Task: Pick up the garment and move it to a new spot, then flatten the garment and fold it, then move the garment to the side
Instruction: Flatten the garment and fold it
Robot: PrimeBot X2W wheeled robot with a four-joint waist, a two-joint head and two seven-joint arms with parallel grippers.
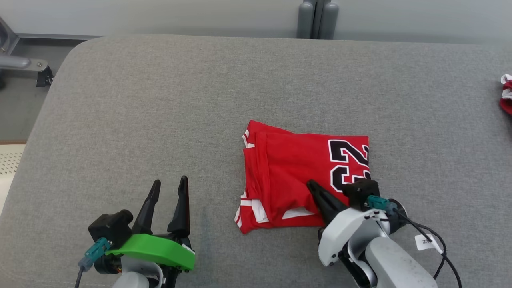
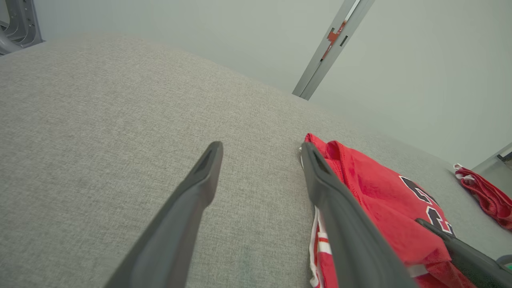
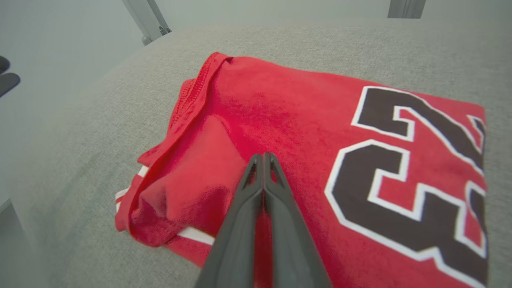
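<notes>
garment lying folded on grey bench, right claw touching it
red garment with a black number is lying right of centre; right claw, fingers pressed together, is resting its tips on the cloth near the near edge, nothing visibly pinched; left claw is standing spread at near left, apart from the garment; another red cloth is lying at the far right edge.
</notes>
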